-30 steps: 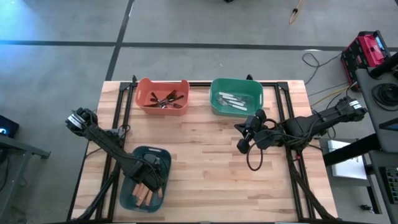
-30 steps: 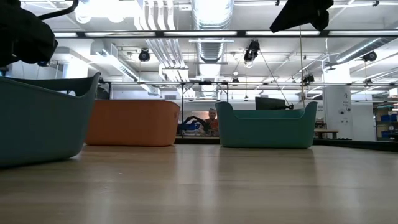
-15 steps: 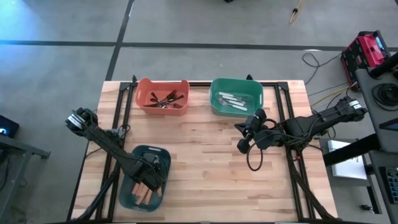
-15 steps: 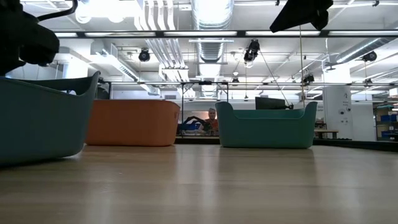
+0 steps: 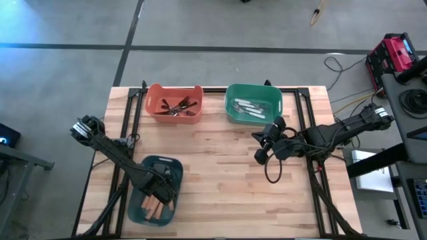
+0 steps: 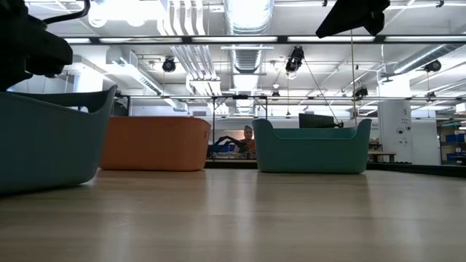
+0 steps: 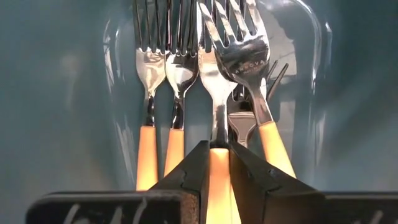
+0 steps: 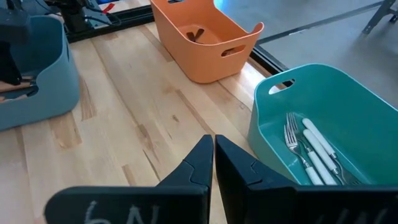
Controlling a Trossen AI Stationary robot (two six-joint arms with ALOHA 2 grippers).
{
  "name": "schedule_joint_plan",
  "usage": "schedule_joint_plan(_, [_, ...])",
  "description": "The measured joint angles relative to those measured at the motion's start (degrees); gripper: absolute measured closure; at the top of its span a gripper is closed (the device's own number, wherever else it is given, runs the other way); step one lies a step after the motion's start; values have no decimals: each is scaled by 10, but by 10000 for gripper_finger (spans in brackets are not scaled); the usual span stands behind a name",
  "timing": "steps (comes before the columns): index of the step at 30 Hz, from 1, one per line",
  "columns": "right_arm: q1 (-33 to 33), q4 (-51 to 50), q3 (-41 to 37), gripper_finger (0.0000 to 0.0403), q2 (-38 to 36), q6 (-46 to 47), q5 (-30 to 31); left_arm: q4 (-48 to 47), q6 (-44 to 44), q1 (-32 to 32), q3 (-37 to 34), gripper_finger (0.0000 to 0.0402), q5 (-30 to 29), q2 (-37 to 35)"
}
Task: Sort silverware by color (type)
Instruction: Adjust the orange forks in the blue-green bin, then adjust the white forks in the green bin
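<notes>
Slightly open over the orange handle of one fork [image 7: 217,124], my left pincer [image 7: 216,163] sits down inside the dark teal bin [image 5: 155,191] near the bench's front left corner. Counting from my wrist, I see four orange-handled forks [image 7: 152,74] lying side by side there, the one between my fingers among them, with a fifth head partly hidden beneath. My right pincer [image 8: 213,155] hangs with its fingers together above the bench's right half, just in front of the green bin [image 5: 253,103]. That bin, at the back edge, holds white-handled utensils [image 8: 317,146]; I cannot count them surely. Beside it, the orange bin [image 5: 175,103] holds dark utensils [image 5: 179,107], too tangled to count. Bare pale wood planks [image 5: 220,167] cover the bench. Beyond it, ceiling lights, ducts and shelving fill the room.
</notes>
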Motion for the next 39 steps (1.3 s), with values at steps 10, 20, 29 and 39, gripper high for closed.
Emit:
schedule_joint_plan(10, [0, 0, 0, 394, 0, -7, 0, -4, -6, 0, 0, 311, 0, 0])
schedule_joint_plan(20, [0, 0, 0, 394, 0, -10, 0, -12, 15, -1, 44, 285, 1, 0])
schedule_joint_plan(29, [0, 0, 0, 394, 0, -11, -5, -117, 80, -1, 135, 285, 18, -1])
schedule_joint_plan(39, [0, 0, 0, 394, 0, -11, -7, -162, 159, -1, 182, 309, 21, -28])
